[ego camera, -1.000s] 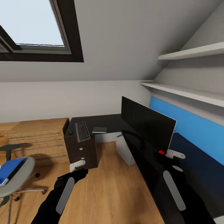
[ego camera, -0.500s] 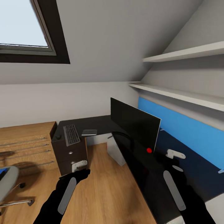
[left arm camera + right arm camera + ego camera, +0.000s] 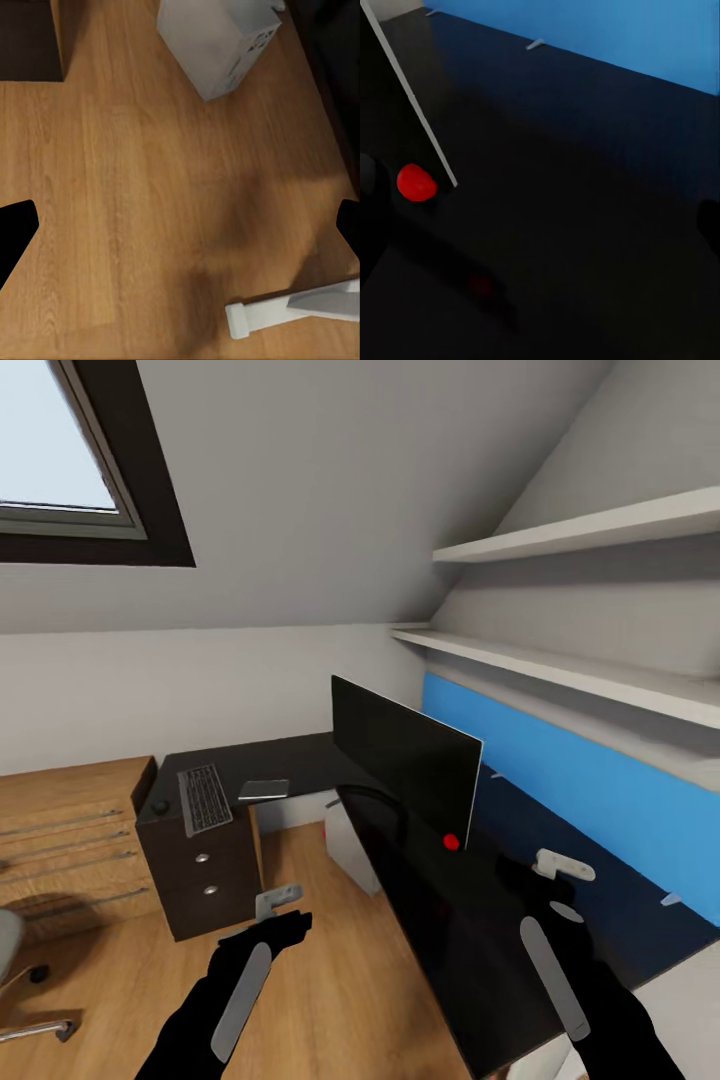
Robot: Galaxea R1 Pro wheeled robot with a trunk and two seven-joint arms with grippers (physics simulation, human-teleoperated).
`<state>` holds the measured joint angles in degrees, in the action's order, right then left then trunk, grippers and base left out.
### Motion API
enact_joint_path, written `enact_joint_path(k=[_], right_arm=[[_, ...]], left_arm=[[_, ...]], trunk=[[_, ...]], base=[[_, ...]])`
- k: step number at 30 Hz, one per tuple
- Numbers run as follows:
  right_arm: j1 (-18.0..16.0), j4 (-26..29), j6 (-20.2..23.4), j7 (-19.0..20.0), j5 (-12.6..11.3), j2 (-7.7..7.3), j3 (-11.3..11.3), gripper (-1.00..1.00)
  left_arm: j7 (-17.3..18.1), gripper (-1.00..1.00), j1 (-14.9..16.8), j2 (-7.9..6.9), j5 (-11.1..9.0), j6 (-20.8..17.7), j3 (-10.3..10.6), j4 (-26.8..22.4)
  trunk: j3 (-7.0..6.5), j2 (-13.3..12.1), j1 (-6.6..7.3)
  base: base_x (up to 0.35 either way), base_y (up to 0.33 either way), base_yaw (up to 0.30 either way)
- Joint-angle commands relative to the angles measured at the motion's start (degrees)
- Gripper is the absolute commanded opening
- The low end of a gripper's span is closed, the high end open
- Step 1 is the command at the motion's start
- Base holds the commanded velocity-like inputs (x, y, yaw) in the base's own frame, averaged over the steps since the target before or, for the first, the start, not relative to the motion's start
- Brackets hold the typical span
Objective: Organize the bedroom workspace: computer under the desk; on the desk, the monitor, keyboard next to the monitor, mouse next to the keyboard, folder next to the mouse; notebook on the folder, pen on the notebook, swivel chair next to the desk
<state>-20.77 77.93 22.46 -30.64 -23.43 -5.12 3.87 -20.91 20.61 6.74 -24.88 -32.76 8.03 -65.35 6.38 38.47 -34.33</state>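
From the head view, the large black L-shaped desk (image 3: 300, 760) fills the corner under a sloping white ceiling. The wide flat black monitor (image 3: 405, 760) stands on it, its curved foot and small red dot toward the robot. On the far wing, above the black drawer block, lies the slim silver-grey keyboard with dark keys (image 3: 204, 798), the small dark rounded mouse (image 3: 160, 806) just beside it at the block's corner, and a thin silver-grey rectangular notebook (image 3: 264, 790) nearby on the other side. The pale grey-white tower computer (image 3: 350, 848) sits on the floor under the desk, where the task wants it. A sliver of the grey swivel chair (image 3: 12, 945) shows at the frame's edge, well apart from the desk, so I judge it is not yet positioned. The left gripper (image 3: 280, 901) hangs over wood flooring; the right gripper (image 3: 560, 867) hovers over the desktop.

In the left wrist view the fingers stand wide apart with nothing between them, above warm oak-toned floorboards, the computer ahead.

The right wrist view looks across the glossy black desktop to the blue wall panel (image 3: 607, 34); whether those jaws are open I cannot tell.
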Motion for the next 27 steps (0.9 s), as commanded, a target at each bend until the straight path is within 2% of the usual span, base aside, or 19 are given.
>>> enact_joint_path(k=[1, 6, 7, 8, 14, 21, 27], right_arm=[[-0.1, 0.1, 0.0, -0.5, -0.4, -0.07, 0.2, 1.00], [-0.1, 0.1, -2.0, -0.6, -0.3, 0.14, 0.3, 1.00], [-0.1, 0.1, -4.5, -0.6, -0.4, 0.23, 0.3, 1.00], [-0.1, 0.0, -5.0, -0.6, -0.4, 0.24, 0.3, 1.00], [-0.1, 0.0, -7.2, -0.7, -0.4, 0.27, 0.3, 1.00], [-0.1, 0.0, -10.4, -0.9, -0.3, 0.24, 0.0, 1.00], [-0.1, 0.0, -13.3, -1.0, -0.3, 0.17, -0.1, 1.00]], left_arm=[[-0.5, 1.00, 0.0, 0.01, -0.6, 0.0, 0.2, -0.1], [-0.5, 1.00, 0.0, 0.04, -0.6, 0.1, 0.3, 0.6], [-0.5, 1.00, 0.0, 0.05, -0.5, 0.1, 0.4, 1.4], [-0.5, 1.00, 0.0, 0.04, -0.5, 0.1, 0.4, 1.5], [-0.5, 1.00, 0.0, 0.03, -0.5, 0.1, 0.5, 2.0], [-0.5, 1.00, 0.0, 0.00, -0.5, 0.1, 0.5, 2.1], [-0.5, 1.00, 0.0, -0.05, -0.5, 0.1, 0.5, 2.2]], trunk=[[0.11, 0.1, -0.02], [0.10, 0.1, -0.02], [0.10, 0.1, -0.02], [0.10, 0.1, -0.02], [0.10, 0.1, -0.02], [0.10, 0.1, -0.02], [0.10, 0.1, -0.02]], base=[[0.008, -0.138, -0.003], [0.130, -0.206, -0.001], [0.113, -0.126, 0.000], [0.090, -0.101, 0.000], [0.040, -0.045, 0.000], [0.224, 0.015, 0.000], [0.230, 0.196, 0.000]])
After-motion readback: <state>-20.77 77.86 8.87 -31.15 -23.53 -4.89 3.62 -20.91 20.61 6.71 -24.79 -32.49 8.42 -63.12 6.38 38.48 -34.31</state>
